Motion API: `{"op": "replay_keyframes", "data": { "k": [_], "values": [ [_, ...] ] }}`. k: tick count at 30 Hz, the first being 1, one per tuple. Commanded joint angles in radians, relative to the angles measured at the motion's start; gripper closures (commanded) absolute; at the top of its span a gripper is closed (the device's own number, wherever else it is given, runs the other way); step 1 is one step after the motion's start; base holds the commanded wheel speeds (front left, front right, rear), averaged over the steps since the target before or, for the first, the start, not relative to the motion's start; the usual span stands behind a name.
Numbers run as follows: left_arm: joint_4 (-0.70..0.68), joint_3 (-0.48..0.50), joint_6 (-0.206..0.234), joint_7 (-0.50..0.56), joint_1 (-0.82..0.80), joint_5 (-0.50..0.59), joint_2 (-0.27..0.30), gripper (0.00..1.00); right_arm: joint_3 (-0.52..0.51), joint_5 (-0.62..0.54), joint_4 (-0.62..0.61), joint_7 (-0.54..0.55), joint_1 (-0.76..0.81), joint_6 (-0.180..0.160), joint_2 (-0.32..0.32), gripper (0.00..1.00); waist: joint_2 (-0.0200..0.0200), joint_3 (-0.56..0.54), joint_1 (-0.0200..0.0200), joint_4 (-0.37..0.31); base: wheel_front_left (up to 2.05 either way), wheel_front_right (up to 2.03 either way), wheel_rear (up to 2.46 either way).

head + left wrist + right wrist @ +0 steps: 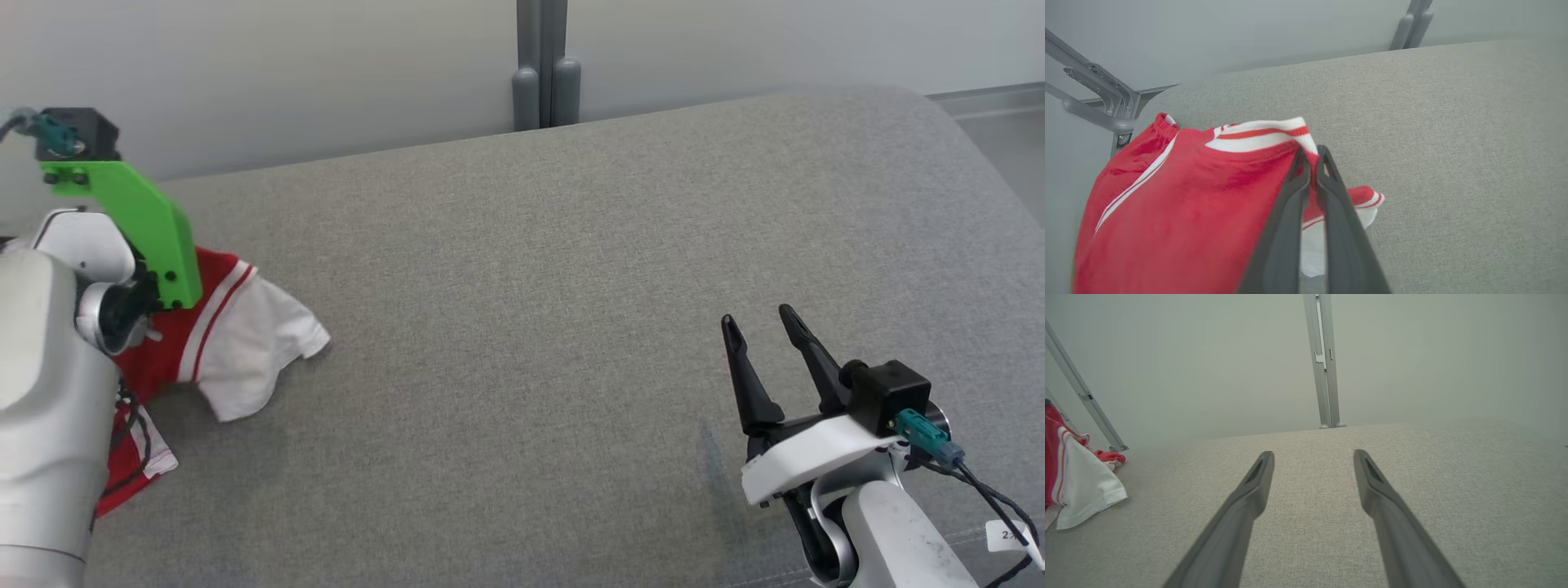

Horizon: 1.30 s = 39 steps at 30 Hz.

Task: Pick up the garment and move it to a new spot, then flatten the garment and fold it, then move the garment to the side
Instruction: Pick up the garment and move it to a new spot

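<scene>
**Left gripper (1312, 153) closed on the garment (1188, 204) at the left side**

In the left wrist view we see the two dark fingers pressed together on red cloth, just beside a white band with a red stripe. The garment is red with white stripes and one white sleeve. In the head view it (237, 343) hangs over the far left of the grey fabric surface (531, 327), partly hidden behind our left arm and its green bracket (147, 220). The white sleeve hangs below our left gripper. Our right gripper (758, 318) is at the lower right, well apart from the garment, its fingers spread wide and holding nothing.
</scene>
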Motion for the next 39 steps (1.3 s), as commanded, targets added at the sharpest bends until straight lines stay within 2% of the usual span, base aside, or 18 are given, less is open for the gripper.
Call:
{"op": "replay_keyframes", "data": {
  "k": [1,8,11,19,26,30,33,39],
  "values": [
    [-0.025,-0.011,-0.002,0.005,0.024,-0.019,-0.006,1.0,0.006,0.005,0.0,-0.003,0.012,0.0,0.0,0.0,-0.0001,-0.017,0.0001,-0.011,0.0,0.0,0.0],
    [-0.238,-0.079,-0.002,0.057,0.085,-0.098,-0.015,1.0,0.034,0.015,0.013,-0.003,-0.001,0.0,-0.001,0.0,-0.0001,-0.04,0.0001,-0.078,0.0,0.0,0.0],
    [-0.283,-0.096,-0.002,0.067,0.098,-0.101,-0.029,1.0,0.037,0.018,0.017,-0.003,-0.008,0.0,-0.002,0.0,-0.0001,-0.036,0.0001,-0.114,0.0,0.0,0.0],
    [-0.347,-0.145,0.024,0.048,0.083,-0.093,-0.119,1.0,0.037,0.02,0.016,-0.003,-0.023,0.0,-0.004,0.0,-0.0001,-0.015,0.0001,-0.214,0.0,0.0,0.0],
    [-0.341,-0.175,0.041,0.024,0.054,-0.077,-0.178,1.0,0.043,0.022,0.009,-0.003,-0.034,0.0,0.006,0.0,-0.0001,0.012,0.0001,-0.303,0.0,0.0,0.0],
    [-0.309,-0.183,0.05,-0.03,0.027,-0.058,-0.207,1.0,0.048,0.024,0.007,-0.003,-0.038,0.0,0.013,0.0,-0.0001,0.032,0.0001,-0.363,0.0,0.0,0.0],
    [-0.269,-0.194,0.049,-0.065,0.021,-0.064,-0.246,1.0,0.047,0.026,0.003,-0.003,-0.041,0.0,0.018,0.0,-0.0001,0.052,0.0001,-0.397,0.0,0.0,0.0],
    [-0.17,-0.219,0.054,-0.128,-0.029,-0.038,-0.282,1.0,0.053,0.027,-0.002,-0.003,-0.055,0.0,0.025,0.0,-0.0001,0.08,0.0001,-0.452,0.0,0.0,0.0]
  ]
}}
